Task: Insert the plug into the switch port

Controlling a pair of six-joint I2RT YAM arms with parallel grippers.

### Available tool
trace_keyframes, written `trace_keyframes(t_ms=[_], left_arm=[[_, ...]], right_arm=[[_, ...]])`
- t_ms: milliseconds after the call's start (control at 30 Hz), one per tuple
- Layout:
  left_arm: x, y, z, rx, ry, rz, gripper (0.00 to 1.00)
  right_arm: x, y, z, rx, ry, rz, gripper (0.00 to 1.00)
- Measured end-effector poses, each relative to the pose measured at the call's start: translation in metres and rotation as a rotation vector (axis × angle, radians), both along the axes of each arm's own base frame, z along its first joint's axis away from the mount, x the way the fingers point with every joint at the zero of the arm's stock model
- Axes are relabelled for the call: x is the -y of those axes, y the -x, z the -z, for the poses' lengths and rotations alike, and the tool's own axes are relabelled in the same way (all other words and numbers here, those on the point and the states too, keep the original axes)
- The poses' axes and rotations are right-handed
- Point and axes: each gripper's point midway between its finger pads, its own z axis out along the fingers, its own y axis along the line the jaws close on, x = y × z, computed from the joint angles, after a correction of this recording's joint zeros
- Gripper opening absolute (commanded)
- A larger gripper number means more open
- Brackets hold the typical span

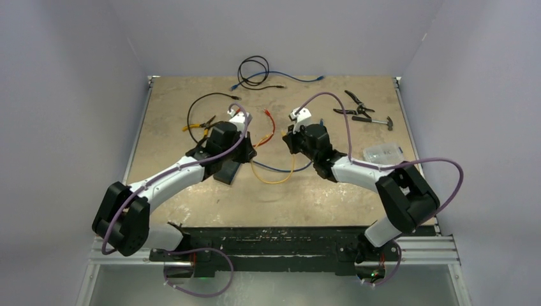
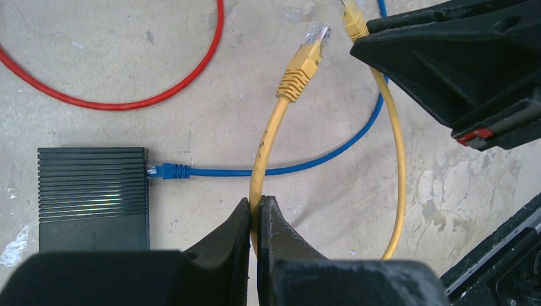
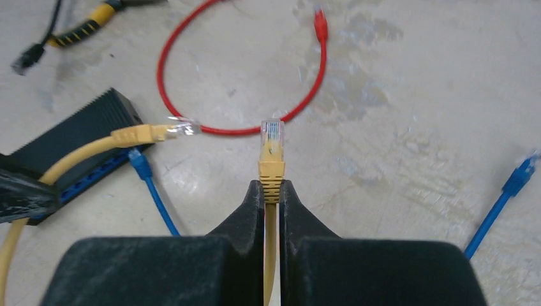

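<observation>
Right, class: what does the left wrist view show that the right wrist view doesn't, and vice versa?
Only the left wrist view: a strand of the yellow cable curving down the right side. Only the right wrist view: the red plug, a loose blue plug, a black plug and pliers handles. Both: the left end effector closed on the yellow cable, the switch, the red cable, the blue cable at the switch, the free yellow plug and the held yellow plug in the right end effector.
</observation>
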Motion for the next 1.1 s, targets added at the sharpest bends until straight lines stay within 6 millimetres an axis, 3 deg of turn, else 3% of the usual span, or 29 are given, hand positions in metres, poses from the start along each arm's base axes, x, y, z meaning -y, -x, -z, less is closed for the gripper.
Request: trace_keyframes(t_ms=[133,300,467,767,967,1100], left_arm=[[0.004,0.004,-0.009,0.043,-0.007,0.022,0.03],[0.000,0.010,-0.013,0.076,0.004,0.027,0.06],[-0.001,0.015,-0.023,0.122,0.037,0.036,0.20],[-0.008,0.028,-0.046,0.221,0.102,0.044,0.41],[-0.020,0.020,-0.055,0.258,0.069,-0.023,0.52],[-0.040,0.007,-0.056,0.252,0.017,-0.104,0.52]], right_arm=[[-0.005,0.009,-0.028,0.102,-0.042,-0.073,0.00],[-0.010,0.019,-0.046,0.173,-0.056,-0.153,0.00],[-0.014,0.026,-0.065,0.236,-0.053,-0.240,0.00],[-0.029,0.044,-0.074,0.248,0.036,-0.462,0.00],[-0.046,0.072,-0.079,0.193,0.019,-0.658,0.00],[-0.058,0.097,-0.092,0.166,-0.009,-0.799,0.00]])
